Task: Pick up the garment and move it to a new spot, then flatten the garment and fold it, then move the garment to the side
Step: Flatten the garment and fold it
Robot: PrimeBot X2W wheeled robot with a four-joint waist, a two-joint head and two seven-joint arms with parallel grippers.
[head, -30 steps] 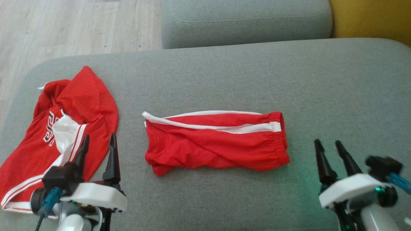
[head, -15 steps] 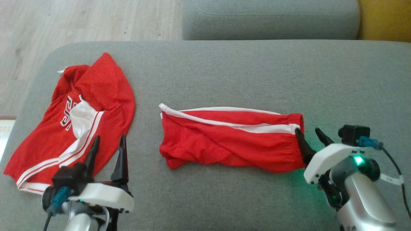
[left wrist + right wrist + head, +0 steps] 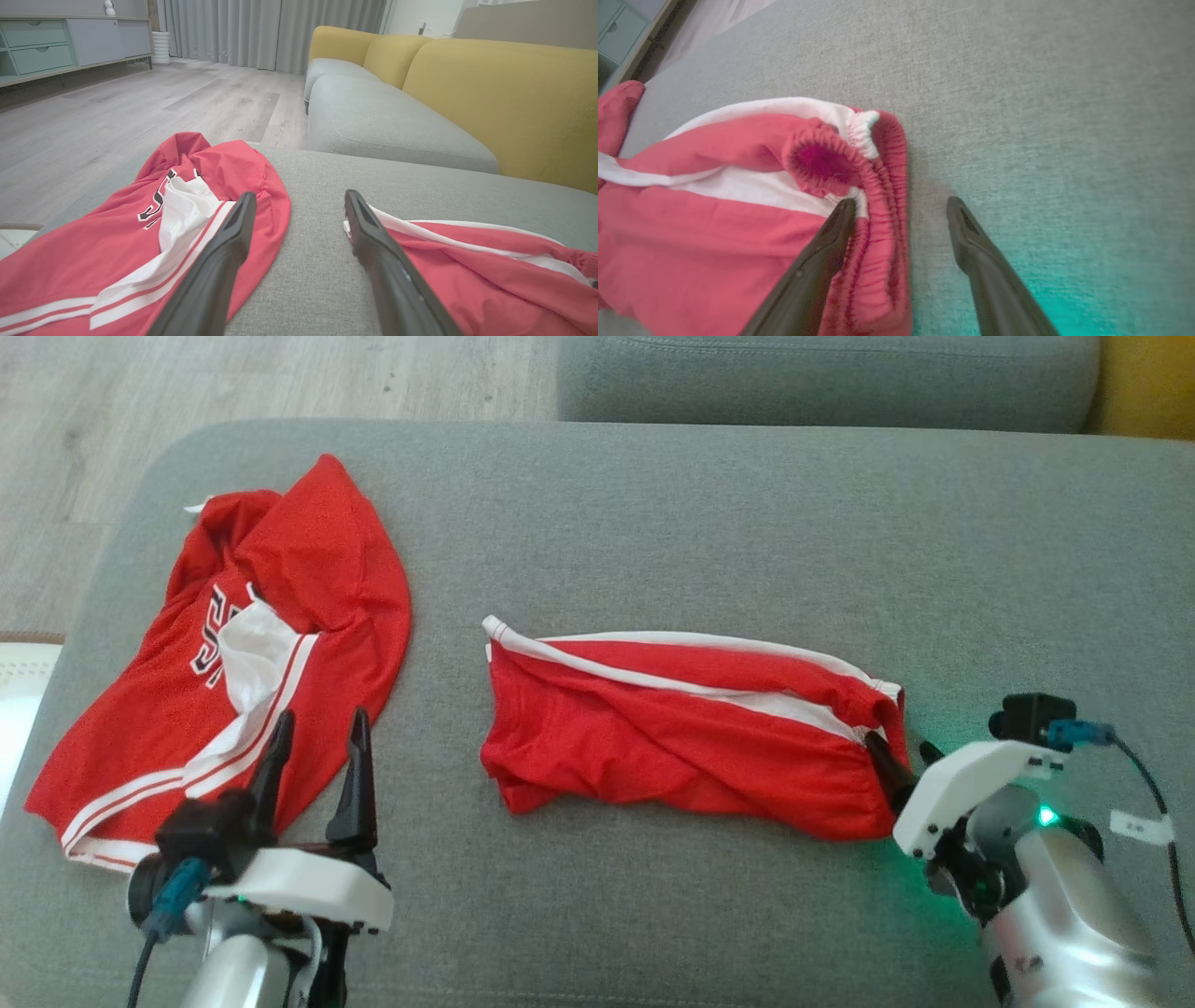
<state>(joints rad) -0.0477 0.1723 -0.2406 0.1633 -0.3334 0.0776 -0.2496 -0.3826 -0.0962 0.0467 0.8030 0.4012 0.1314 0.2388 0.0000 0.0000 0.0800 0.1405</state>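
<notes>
Containers: one cabinet [image 3: 74, 42] across the wood floor [image 3: 140, 107]. Two drawers are visible, both shut, contents hidden.

Task item: red shorts [image 3: 681, 737] with white side stripes, folded into a long strip, lying mid-way on the grey cushion [image 3: 700, 523] in front of me.

My right claw [image 3: 898, 744] sits at the shorts' right end, fingers spread wide, pinching nothing. In the right wrist view it straddles the elastic waistband [image 3: 883, 233]: one finger over the red fabric, the other over bare cushion just beside the edge. Can't tell whether it touches the cloth.

My left claw [image 3: 322, 714] is also spread and empty, over the cushion at lower left. Its tips are at the lower edge of the red jersey [image 3: 261, 644], pointing into the gap between jersey and shorts. The shorts' left end is near it but apart.

Counts: two red garments, two claws with two dark fingers each, and two grey seat cushions, with a second cushion [image 3: 822, 383] behind the first.
</notes>
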